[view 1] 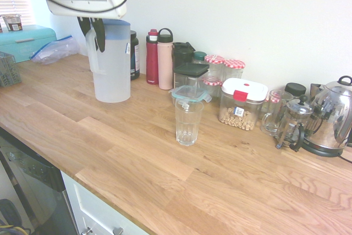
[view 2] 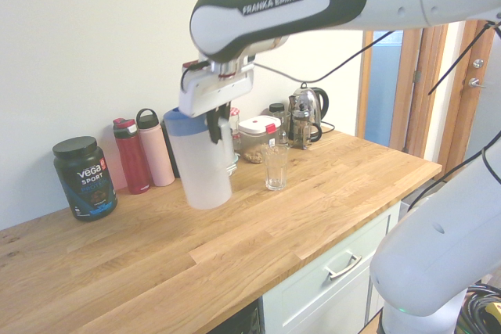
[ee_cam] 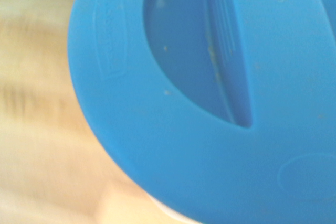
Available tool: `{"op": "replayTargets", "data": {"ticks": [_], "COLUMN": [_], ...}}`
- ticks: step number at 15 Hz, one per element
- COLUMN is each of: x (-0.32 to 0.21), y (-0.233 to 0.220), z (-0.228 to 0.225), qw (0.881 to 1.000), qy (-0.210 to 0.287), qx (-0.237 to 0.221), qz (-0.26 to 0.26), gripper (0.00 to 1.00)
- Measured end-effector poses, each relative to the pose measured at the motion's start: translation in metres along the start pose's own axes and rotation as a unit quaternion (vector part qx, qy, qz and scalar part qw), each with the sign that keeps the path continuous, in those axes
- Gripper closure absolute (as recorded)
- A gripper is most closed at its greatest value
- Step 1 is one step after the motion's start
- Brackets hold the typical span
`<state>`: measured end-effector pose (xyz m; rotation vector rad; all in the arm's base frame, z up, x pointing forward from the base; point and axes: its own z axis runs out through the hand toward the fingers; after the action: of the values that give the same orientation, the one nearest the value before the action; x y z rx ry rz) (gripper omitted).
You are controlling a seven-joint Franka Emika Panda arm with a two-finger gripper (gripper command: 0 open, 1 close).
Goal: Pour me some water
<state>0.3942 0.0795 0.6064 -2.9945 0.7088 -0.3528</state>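
A tall frosted-white jug with a blue lid is held upright in the air above the wooden counter. The water inside it is too faint to make out. My gripper comes down from above and is shut on the jug's side handle, dark fingers clamped around it. An empty clear glass stands apart from the jug, further along the counter. The wrist view is filled by the blue lid, with blurred wood beside it.
Red bottle and pink bottle stand just behind the jug. Jars, a white-lidded container, a French press and a steel kettle line the wall. A black tub stands beyond the bottles.
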Motion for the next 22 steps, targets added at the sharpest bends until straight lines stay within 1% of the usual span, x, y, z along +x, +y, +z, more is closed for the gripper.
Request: {"op": "replayTargets", "data": {"ticks": [2, 4, 7, 9, 11, 14, 15, 16, 21, 22], "x": [0.024, 0.053, 0.088, 0.109, 0.131, 0.163, 0.173, 0.182, 0.197, 0.199], "y": [0.040, 0.088, 0.150, 0.184, 0.210, 0.230, 0.239, 0.250, 0.281, 0.296], "z": [-0.023, -0.045, -0.079, -0.093, -0.100, -0.078, -0.067, -0.058, -0.039, -0.038], "qw": [0.998, 0.993, 0.980, 0.971, 0.960, 0.941, 0.938, 0.938, 0.944, 0.944], "qy": [-0.014, -0.027, -0.035, -0.040, -0.042, -0.057, -0.059, -0.059, -0.070, -0.071], "qx": [-0.012, -0.012, 0.012, 0.033, 0.038, 0.012, -0.002, -0.012, -0.039, -0.050], "qz": [-0.057, -0.112, -0.193, -0.233, -0.276, -0.332, -0.341, -0.342, -0.319, -0.317], "gripper": [1.00, 1.00, 1.00, 1.00, 1.00, 1.00, 1.00, 1.00, 1.00, 1.00]}}
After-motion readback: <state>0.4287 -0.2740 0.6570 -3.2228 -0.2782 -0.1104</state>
